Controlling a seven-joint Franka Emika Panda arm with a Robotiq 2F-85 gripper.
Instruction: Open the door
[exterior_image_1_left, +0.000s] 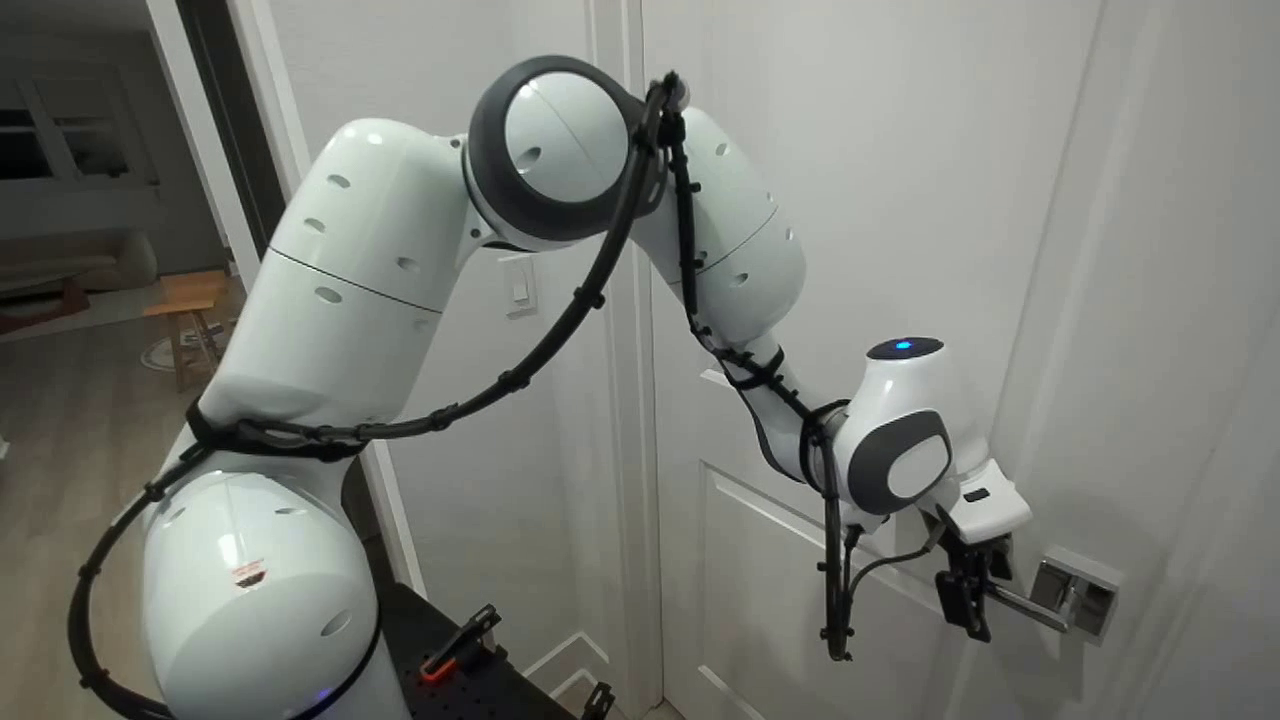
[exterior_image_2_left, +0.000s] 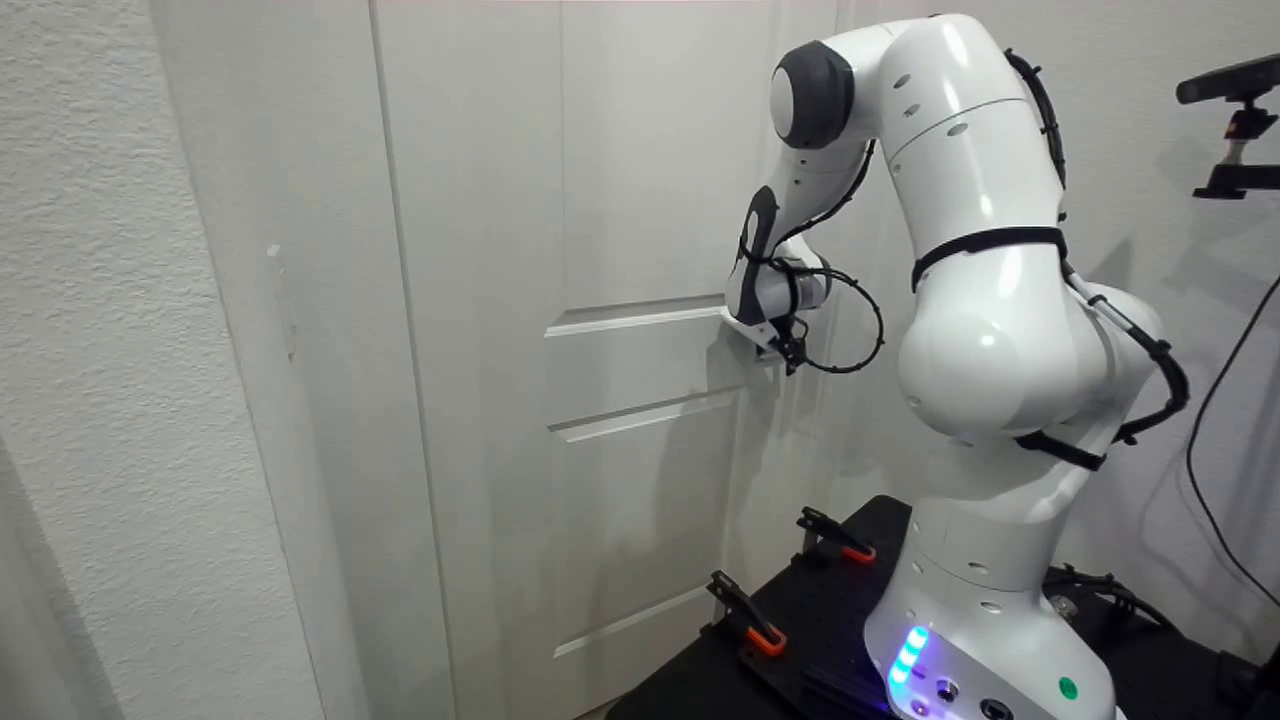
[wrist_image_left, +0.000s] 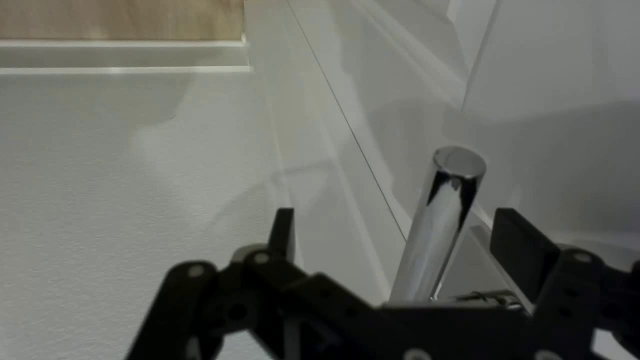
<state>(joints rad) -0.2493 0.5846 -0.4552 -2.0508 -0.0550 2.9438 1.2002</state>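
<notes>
Wrist view sets a chrome lever handle, a smooth round bar with a flat-cut end, between the two matte black fingers of your gripper; they stand wide apart, the bar nearer the right one, and you cannot tell whether either touches it. Your door shows in both exterior views, a tall white slab with raised, bevelled rectangular panels; in an exterior view it fills the right, and the lever runs left from a shiny square plate to the gripper. Your arm is glossy white shells with dark grey rings, a knobbly black cable strapped along it. On its nearest shell you have a small label, its print too small to read. In an exterior view, black-and-orange clamps sit at the edge of a black table, near right, and the near-left wall is coarse and pebbly; far left in an exterior view are a wooden stool and pale wood-grain flooring.
</notes>
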